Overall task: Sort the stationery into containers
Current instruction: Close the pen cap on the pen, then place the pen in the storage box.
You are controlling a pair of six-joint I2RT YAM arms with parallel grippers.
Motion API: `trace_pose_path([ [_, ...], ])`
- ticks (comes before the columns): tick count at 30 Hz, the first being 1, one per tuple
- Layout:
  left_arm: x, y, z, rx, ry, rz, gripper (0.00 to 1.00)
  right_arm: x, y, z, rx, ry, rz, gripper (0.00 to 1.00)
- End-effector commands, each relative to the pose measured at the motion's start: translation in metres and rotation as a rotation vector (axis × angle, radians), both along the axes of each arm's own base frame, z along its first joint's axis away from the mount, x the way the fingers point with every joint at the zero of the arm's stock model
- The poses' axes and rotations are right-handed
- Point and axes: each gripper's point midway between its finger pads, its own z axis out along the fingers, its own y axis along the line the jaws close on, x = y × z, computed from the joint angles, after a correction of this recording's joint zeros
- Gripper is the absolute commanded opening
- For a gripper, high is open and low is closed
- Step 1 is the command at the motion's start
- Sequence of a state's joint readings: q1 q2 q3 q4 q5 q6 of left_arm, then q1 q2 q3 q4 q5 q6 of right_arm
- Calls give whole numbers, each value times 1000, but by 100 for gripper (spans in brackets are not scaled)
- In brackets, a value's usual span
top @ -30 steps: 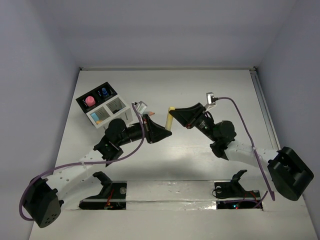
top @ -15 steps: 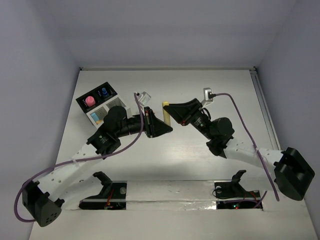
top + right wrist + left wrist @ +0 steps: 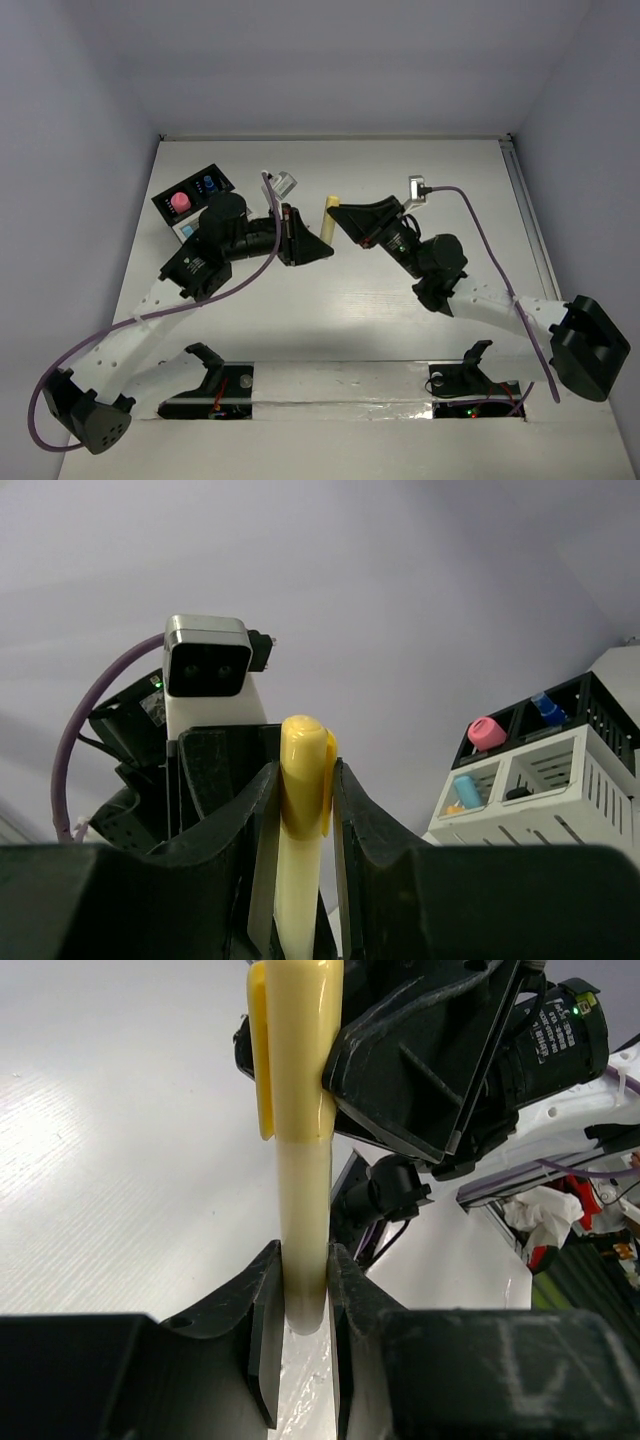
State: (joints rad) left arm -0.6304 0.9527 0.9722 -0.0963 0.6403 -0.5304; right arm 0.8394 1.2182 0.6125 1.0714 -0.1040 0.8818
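Left wrist view: the left end effector (image 3: 303,1272) pinches one end of the yellow marker (image 3: 300,1110). The right end effector (image 3: 303,776) pinches its capped end. The marker is near the organizer (image 3: 565,780), not in it.

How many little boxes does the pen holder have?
4, in the right wrist view: left black compartment, right black compartment, left white compartment and right white compartment below them. None looks hidden.
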Motion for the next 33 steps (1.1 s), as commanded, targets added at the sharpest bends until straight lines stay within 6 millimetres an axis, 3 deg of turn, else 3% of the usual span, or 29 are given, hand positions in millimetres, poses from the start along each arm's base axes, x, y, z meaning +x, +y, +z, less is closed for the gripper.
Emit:
trace_pose_path([
  [1, 33, 62, 231, -493, -650, 369, 0, -93, 43, -164, -508, 219, 457, 0],
  [3, 33, 60, 222, -479, -631, 357, 0, -83, 49, -151, -498, 193, 425, 0],
  [4, 37, 57, 209, -440, -600, 356, 0, -78, 51, -148, -511, 195, 403, 0],
  [5, 38, 57, 202, -419, -586, 359, 5, -64, 56, -128, -488, 167, 345, 0],
  [6, 35, 60, 198, -405, -582, 365, 11, -55, 59, -121, -492, 146, 307, 0],
  [7, 38, 60, 182, -356, -542, 375, 28, -48, 61, -118, -504, 154, 276, 0],
  [8, 42, 65, 175, -319, -543, 410, 37, -34, 61, -110, -496, 156, 222, 0],
  [9, 40, 73, 172, -293, -538, 440, 45, -26, 68, -85, -459, 124, 204, 0],
  [10, 42, 78, 157, -229, -491, 472, 58, -15, 72, -82, -454, 127, 182, 0],
  [11, 48, 90, 154, -195, -493, 544, 63, -2, 74, -76, -443, 130, 144, 0],
  [12, 42, 100, 154, -184, -501, 574, 64, 5, 81, -52, -410, 101, 130, 0],
  [15, 37, 122, 139, -111, -488, 659, 68, 27, 101, -49, -415, 94, 111, 0],
  [16, 37, 128, 129, -81, -471, 681, 70, 33, 109, -29, -388, 68, 112, 0],
  [17, 38, 137, 126, -70, -468, 729, 72, 41, 120, -43, -411, 87, 115, 0],
  [21, 24, 174, 131, -85, -502, 872, 80, 66, 152, -51, -405, 99, 139, 0],
  [22, 24, 178, 130, -78, -512, 890, 92, 69, 160, -53, -401, 97, 152, 0],
  [23, 23, 184, 131, -76, -518, 917, 97, 71, 170, -39, -372, 68, 176, 0],
  [24, 22, 187, 133, -77, -526, 926, 99, 77, 182, -56, -381, 86, 198, 0],
  [26, 22, 191, 134, -70, -547, 943, 99, 83, 197, -56, -364, 65, 222, 0],
  [27, 22, 192, 134, -68, -552, 948, 99, 88, 205, -36, -328, 31, 226, 0],
  [28, 22, 193, 134, -69, -558, 954, 99, 95, 218, -56, -342, 51, 239, 0],
  [29, 25, 194, 131, -59, -566, 965, 99, 97, 225, -58, -339, 43, 255, 0],
  [30, 26, 195, 130, -58, -570, 971, 99, 101, 232, -36, -300, 2, 259, 0],
  [31, 25, 197, 129, -61, -575, 979, 99, 108, 243, -56, -307, 23, 272, 0],
  [33, 27, 199, 123, -51, -580, 993, 99, 114, 253, -55, -284, 12, 281, 0],
])
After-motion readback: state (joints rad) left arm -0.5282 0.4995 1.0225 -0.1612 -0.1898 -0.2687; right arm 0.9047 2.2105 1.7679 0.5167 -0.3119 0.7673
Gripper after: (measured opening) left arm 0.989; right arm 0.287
